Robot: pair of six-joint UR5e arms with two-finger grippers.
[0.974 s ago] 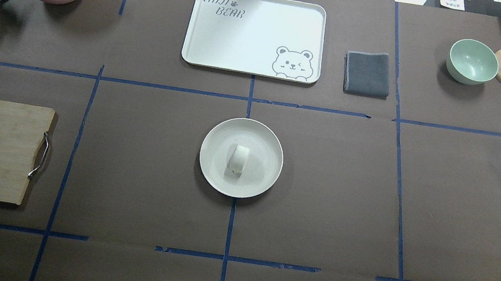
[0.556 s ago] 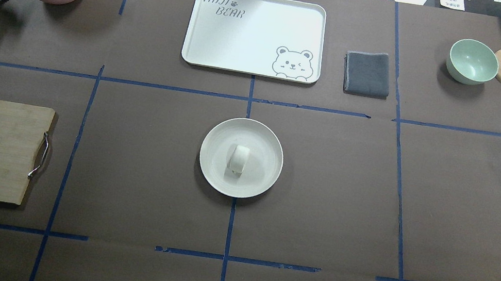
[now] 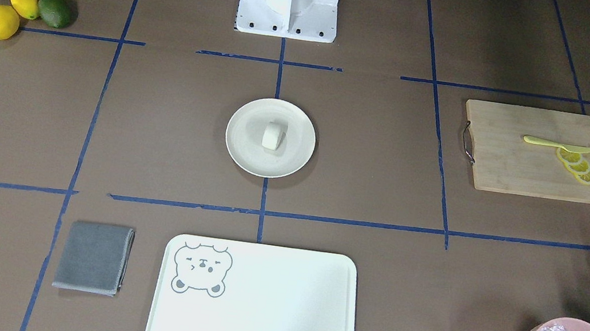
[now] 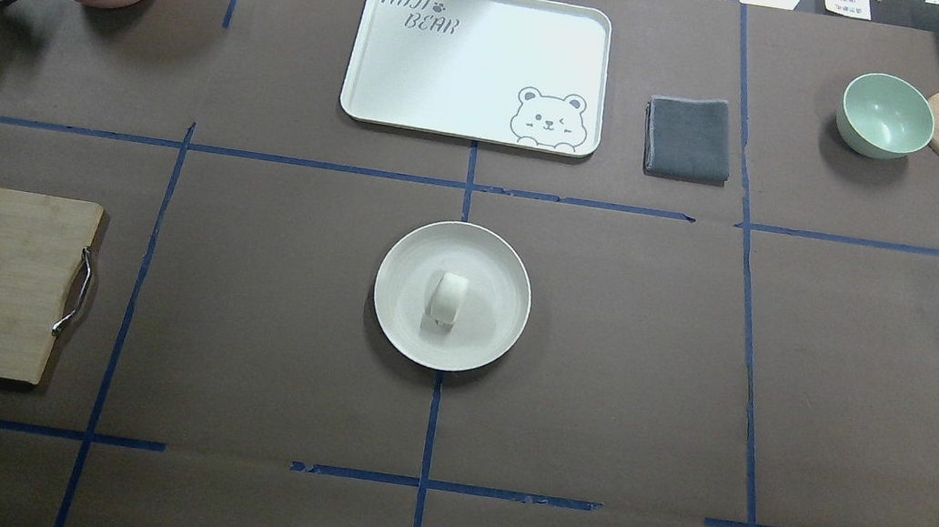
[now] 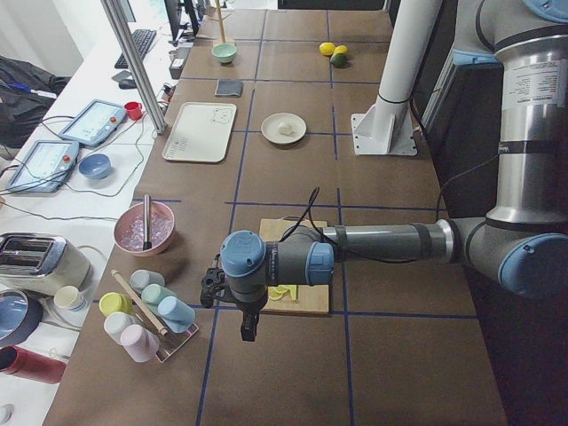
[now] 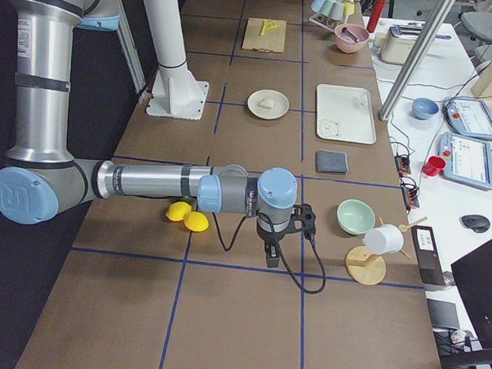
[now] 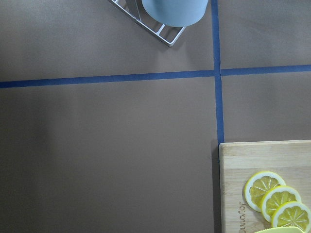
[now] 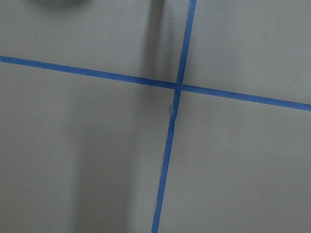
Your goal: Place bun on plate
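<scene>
- Cream bun (image 4: pixel 448 298) lies in the middle of the plate (image 4: pixel 400 318), centre frame; we see nothing shifted over the last second.
- We judge the placing finished.
- Our left hand (image 5: pixel 248 327) and right hand (image 6: pixel 271 256) hang over the counter (image 4: pixel 647 371) ends, well apart from the plate; open or closed, we cannot tell.

We see bright, even light from above on the matte surface (image 4: pixel 242 314). A soft, narrow shadow hugs the rim of the plate (image 4: pixel 406 291). The tray (image 4: pixel 478 72) looks slightly washed out. Every view is sharp.
</scene>
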